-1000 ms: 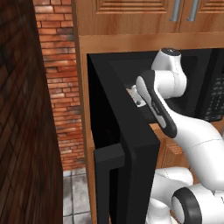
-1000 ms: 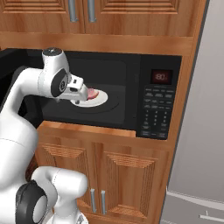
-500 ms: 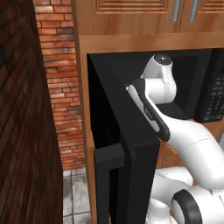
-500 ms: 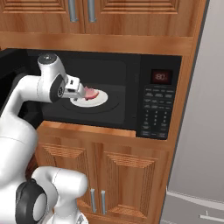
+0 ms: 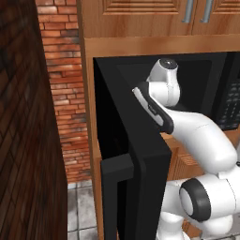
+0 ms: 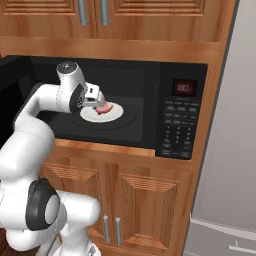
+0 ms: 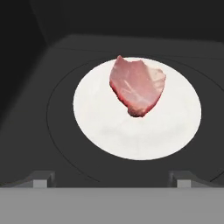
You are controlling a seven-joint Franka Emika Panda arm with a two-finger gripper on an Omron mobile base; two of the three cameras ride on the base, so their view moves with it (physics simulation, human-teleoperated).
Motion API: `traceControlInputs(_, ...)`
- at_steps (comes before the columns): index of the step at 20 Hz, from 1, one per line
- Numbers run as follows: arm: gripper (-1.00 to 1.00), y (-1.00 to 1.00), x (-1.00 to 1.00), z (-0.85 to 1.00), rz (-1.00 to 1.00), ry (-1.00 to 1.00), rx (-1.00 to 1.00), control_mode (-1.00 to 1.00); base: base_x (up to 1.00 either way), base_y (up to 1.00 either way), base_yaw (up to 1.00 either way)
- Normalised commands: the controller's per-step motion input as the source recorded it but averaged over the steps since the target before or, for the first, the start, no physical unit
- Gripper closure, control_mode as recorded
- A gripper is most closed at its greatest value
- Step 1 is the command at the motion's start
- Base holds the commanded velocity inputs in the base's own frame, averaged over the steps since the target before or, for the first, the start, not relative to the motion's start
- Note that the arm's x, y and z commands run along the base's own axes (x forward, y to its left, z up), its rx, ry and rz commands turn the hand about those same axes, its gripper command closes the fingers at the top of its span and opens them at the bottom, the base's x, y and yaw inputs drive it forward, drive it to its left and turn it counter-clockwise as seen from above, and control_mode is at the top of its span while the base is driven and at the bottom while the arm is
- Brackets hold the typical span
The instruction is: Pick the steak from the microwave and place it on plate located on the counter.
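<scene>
Steak [image 7: 138,88] lying on white plate [image 7: 100,127] inside microwave [image 6: 150,75], bare rim around it, jaws [image 7: 111,178] apart.

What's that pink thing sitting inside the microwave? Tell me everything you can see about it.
It is the steak, a small flat slab of raw-looking meat, pinkish with a darker red rim and an irregular outline that narrows to a blunt tip. It lies flat on a plain white round plate, toward one side rather than the middle, and is much smaller than the plate. The plate rests on the dark floor of the microwave, whose door stands open. The gripper is open, short of the steak, not touching it.
</scene>
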Motion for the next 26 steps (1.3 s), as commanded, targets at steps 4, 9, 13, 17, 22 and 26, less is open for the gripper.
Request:
traceControlInputs(4, -1.00, -0.04, 0.54, -0.27, 0.00, 0.00, 0.00, -1.00, 0.00, 0.00, 0.00)
traceControlInputs(9, -1.00, 0.00, 0.20, -0.49, 0.00, -0.05, -0.06, -1.00, 0.00, 0.00, 0.00)
traceControlInputs(13, -1.00, 0.02, 0.28, -0.39, 0.00, -0.05, -0.07, -1.00, 0.00, 0.00, 0.00)
traceControlInputs(17, -1.00, 0.00, 0.46, 0.00, 0.00, 0.00, -0.01, -1.00, 0.00, 0.00, 0.00)
traceControlInputs(22, -1.00, 0.00, 0.47, 0.10, 0.00, 0.01, 0.00, -1.00, 0.00, 0.00, 0.00)
traceControlInputs(26, -1.00, 0.00, 0.48, 0.03, 0.00, 0.02, -0.01, -1.00, 0.00, 0.00, 0.00)
